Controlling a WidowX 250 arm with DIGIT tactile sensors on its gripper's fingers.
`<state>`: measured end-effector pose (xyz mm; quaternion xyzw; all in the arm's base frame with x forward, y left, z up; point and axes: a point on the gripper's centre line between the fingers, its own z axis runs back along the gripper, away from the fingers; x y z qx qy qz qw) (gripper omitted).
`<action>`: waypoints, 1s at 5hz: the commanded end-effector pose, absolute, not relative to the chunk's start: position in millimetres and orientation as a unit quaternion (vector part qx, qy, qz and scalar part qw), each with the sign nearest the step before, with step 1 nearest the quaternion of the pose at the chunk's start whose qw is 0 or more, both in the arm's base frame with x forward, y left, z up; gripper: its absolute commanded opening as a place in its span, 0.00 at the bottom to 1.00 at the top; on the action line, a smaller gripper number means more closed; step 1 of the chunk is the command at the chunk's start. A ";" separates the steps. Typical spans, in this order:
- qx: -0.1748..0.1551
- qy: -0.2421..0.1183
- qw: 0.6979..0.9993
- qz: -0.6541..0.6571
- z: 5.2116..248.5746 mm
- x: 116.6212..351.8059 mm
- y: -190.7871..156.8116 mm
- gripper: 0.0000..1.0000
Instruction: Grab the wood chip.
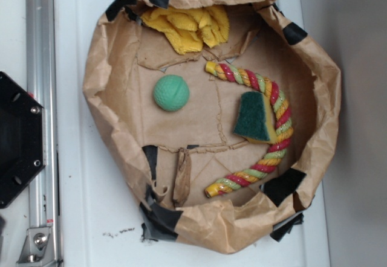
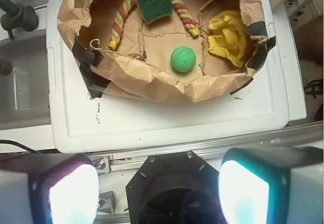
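Lying against the paper lining's (image 1: pixel 109 98) taped edge, wood chip (image 1: pixel 182 176); claw (image 2: pixel 152 191) spread wide

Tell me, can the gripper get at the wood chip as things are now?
Probably yes. The gripper is open, far back outside the paper lining, and nothing covers the wood chip. But it lies close against the lining's wall, leaving the fingers little room.
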<state>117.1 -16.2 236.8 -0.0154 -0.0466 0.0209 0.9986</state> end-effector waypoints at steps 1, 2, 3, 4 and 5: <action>-0.015 -0.047 0.999 0.021 236.8 117.1 -16.2 1.00; -0.014 -0.024 0.998 0.064 218.4 167.1 -28.4 1.00; -0.003 0.002 0.989 0.146 188.5 217.5 -34.8 1.00; -0.031 0.030 0.963 0.265 158.1 260.2 -33.0 1.00; -0.042 0.090 0.945 0.311 131.8 269.8 -40.5 1.00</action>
